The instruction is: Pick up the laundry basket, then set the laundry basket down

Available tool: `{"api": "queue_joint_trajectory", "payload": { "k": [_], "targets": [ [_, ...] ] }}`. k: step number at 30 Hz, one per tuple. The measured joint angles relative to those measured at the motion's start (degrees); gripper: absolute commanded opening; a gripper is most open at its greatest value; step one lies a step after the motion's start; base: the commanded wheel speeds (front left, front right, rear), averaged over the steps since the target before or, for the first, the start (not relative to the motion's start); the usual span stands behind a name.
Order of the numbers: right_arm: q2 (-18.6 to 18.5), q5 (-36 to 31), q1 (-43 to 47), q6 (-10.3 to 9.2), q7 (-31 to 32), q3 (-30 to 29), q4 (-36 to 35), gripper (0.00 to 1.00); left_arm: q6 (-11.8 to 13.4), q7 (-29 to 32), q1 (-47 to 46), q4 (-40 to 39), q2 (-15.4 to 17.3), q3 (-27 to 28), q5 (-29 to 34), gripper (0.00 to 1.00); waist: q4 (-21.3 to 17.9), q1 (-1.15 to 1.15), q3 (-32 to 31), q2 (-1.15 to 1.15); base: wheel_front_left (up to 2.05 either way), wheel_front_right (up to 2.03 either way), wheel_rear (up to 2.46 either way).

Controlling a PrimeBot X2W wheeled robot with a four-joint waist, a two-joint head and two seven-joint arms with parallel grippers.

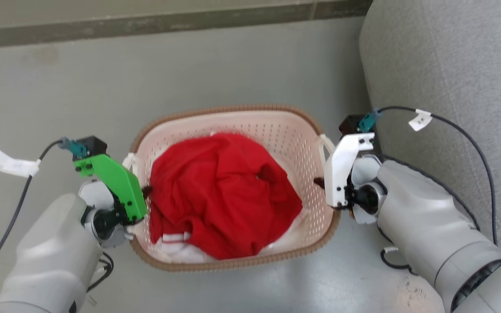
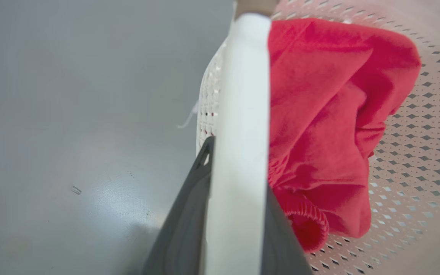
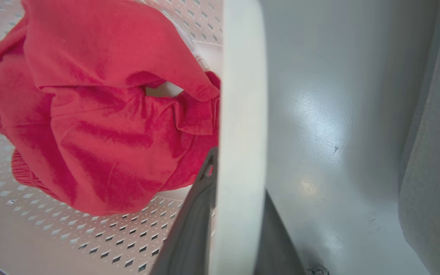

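Grip both sides: left gripper (image 1: pixel 146 191) fingers (image 2: pixel 181 229) clamped on left loop handle (image 2: pixel 239 133) of laundry basket (image 1: pixel 255 126), one dark finger each side of white band; right gripper (image 1: pixel 318 181) fingers (image 3: pixel 189 229) pinching right loop handle (image 3: pixel 239 114) same way. Basket sits between both arms over grey floor (image 1: pixel 189 74), sofa (image 1: pixel 450 65) close at right. Heaped inside: red garment (image 1: pixel 220 191). Lifted or grounded, cannot tell.

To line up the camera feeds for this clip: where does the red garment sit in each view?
Head view: red garment at centre, heaped inside the laundry basket.
Left wrist view: upper right, just right of the white band.
Right wrist view: upper left, just left of the white band.
Shared landmark: the basket's perforated cream wall around the garment.
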Motion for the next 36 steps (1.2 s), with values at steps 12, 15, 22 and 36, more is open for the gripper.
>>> {"api": "queue_joint_trajectory", "payload": {
  "k": [12, 15, 22, 36],
  "targets": [
    [0.3, 2.5, 3.7, -0.09, 5.4, 1.0, 0.1, 0.00, 0.0, 3.1, 3.4, 1.3, -0.1, -1.0, -2.1, 0.00, -0.5, 0.00, -5.5, 0.00, 0.00, 0.00, 0.00],
    [0.3, 3.0, 4.5, -0.33, 6.1, 1.4, 0.1, 0.00, 0.0, 3.5, 4.1, 1.4, -0.1, -1.3, -2.3, 0.00, -0.7, 0.00, -6.7, 0.00, 0.00, 0.00, 0.00],
    [0.3, 4.3, 6.5, -0.81, 7.8, 1.7, 0.1, 0.00, 0.0, 4.3, 6.2, 1.6, -0.3, -1.7, -3.3, 0.00, -1.0, 0.00, -9.2, 0.00, 0.00, 0.00, 0.00],
    [0.2, 6.0, 9.2, -1.98, 10.2, 2.3, 0.1, 0.00, 0.0, 4.9, 9.7, 2.1, -0.6, -2.4, -5.1, 0.00, -0.8, 0.00, -13.2, 0.00, 0.00, 0.00, 0.00]
  ]
}}
